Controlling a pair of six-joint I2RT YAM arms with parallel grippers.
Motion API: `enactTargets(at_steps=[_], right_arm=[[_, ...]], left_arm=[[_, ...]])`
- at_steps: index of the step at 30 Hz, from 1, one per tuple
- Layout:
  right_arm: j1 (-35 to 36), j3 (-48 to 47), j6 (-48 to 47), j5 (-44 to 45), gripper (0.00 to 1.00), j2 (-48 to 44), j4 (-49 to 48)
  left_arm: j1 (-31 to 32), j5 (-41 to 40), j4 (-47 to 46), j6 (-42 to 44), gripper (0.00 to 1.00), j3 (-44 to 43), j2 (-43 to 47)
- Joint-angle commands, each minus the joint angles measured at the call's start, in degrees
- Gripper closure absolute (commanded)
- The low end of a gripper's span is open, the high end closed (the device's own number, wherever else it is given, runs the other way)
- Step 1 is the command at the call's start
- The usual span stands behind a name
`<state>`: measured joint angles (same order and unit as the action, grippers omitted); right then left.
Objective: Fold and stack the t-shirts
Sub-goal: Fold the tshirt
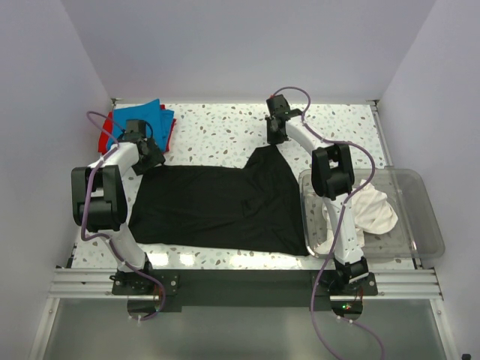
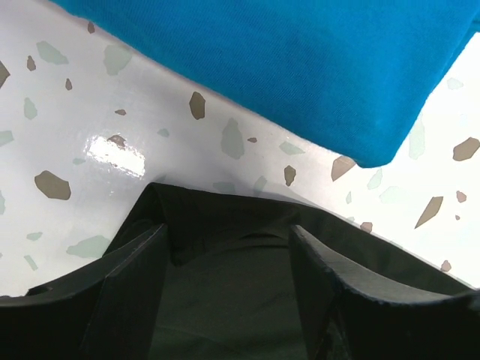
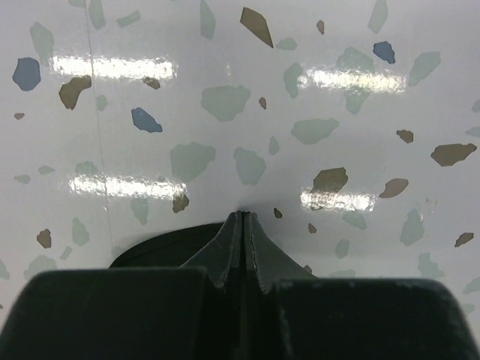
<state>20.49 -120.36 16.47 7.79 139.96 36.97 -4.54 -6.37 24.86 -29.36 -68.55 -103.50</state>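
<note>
A black t-shirt (image 1: 217, 206) lies spread across the middle of the table. Its far right part rises to a point at my right gripper (image 1: 276, 139). In the right wrist view that gripper (image 3: 244, 219) is shut, fingertips pressed together at the table, with black cloth (image 3: 161, 241) running in under them. My left gripper (image 1: 150, 156) sits at the shirt's far left corner. Its jaws (image 2: 229, 251) stand open around a fold of black cloth (image 2: 225, 217). A folded blue t-shirt (image 1: 150, 120) (image 2: 300, 60) lies on a red one (image 1: 103, 141) at the back left.
A clear plastic bin (image 1: 420, 225) stands at the right edge of the table with a crumpled white t-shirt (image 1: 371, 210) in it. The right arm reaches over the bin's left side. White walls close in the back and both sides.
</note>
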Motion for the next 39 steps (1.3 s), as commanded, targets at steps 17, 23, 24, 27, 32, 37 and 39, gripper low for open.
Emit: enactTargets(at_steps=[17, 23, 24, 27, 32, 37, 39], right_arm=[[0.0, 4.8, 1.0, -1.0, 1.00, -5.7, 4.7], [0.0, 6.4, 0.6, -0.8, 1.00, -10.2, 3.7], [0.0, 6.6, 0.5, -0.8, 1.00, -11.1, 3.6], [0.0, 8.0, 0.3, -0.9, 1.00, -14.7, 3.1], [0.0, 14.7, -0.6, -1.1, 1.00, -22.7, 1.0], [0.1, 21.5, -1.2, -2.7, 1.00, -28.4, 2.3], [0.2, 23.8, -1.3, -3.2, 1.00, -31.6, 2.5]], left_arm=[[-0.6, -2.2, -0.6, 0.8, 1.00, 1.1, 1.8], [-1.0, -2.9, -0.3, 3.2, 1.00, 0.9, 3.4], [-1.2, -2.4, -0.3, 3.6, 1.00, 0.8, 3.8], [-2.9, -0.2, -0.2, 5.9, 1.00, 0.3, 5.2], [-5.6, 3.1, 1.2, 9.1, 1.00, -0.3, 6.3], [-6.9, 5.2, 2.6, 10.9, 1.00, 0.0, 7.7], [-7.1, 5.1, 3.5, 11.4, 1.00, 0.4, 8.5]])
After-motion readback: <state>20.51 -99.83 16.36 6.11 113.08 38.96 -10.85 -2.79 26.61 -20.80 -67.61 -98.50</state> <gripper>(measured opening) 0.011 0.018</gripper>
